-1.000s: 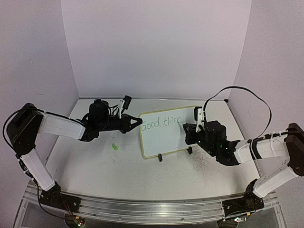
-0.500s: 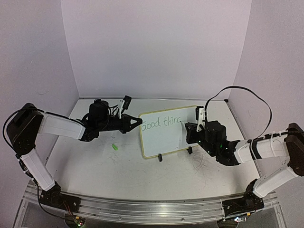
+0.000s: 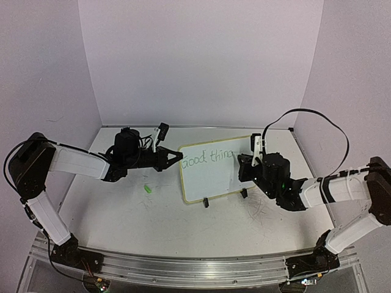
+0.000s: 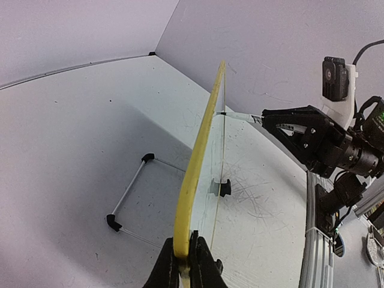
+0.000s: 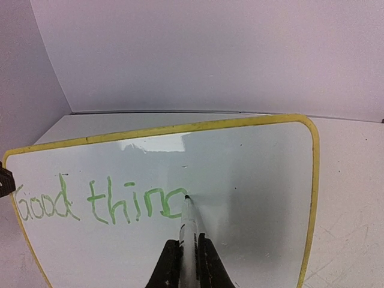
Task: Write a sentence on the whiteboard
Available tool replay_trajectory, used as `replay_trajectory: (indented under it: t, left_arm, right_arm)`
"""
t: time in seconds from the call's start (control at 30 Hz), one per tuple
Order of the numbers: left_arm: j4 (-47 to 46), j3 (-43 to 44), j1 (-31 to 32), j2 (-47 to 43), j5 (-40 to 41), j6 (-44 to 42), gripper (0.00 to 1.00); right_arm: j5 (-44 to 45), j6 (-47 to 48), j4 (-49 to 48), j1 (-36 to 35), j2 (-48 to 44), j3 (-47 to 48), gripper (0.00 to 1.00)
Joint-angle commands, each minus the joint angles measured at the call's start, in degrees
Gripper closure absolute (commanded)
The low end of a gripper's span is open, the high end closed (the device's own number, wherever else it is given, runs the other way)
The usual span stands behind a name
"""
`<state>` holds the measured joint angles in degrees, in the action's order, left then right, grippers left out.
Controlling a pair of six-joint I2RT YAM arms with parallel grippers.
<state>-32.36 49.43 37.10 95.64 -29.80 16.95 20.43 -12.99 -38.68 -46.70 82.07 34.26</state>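
The sentence (image 5: 99,201), reading "Good thin" plus a part-formed letter, sits on the whiteboard (image 3: 211,177), which stands on the bench (image 3: 153,220). The right claw (image 5: 189,245) grips a marker (image 5: 190,222), tip on the last stroke. The left claw (image 4: 185,246) pinches the whiteboard's left rim.

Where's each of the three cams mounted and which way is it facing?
Top external: high behind the bases, looking down at the table; left arm and right arm both show.
Left wrist: looks edge-on along the whiteboard; own jaws shut on its yellow rim, right arm beyond.
Right wrist: faces the whiteboard head-on; own jaws shut on the marker at the lettering.
Shared: whiteboard in all three.
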Motion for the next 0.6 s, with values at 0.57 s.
replay_trajectory:
  t: [0.57]
  left_arm:
    - [-1.36,0.07,-0.30,-1.58,1.88,-3.94,1.00]
  right_arm:
    - [-0.86,-2.32,2.40,-0.18,-0.05,-0.61,1.00]
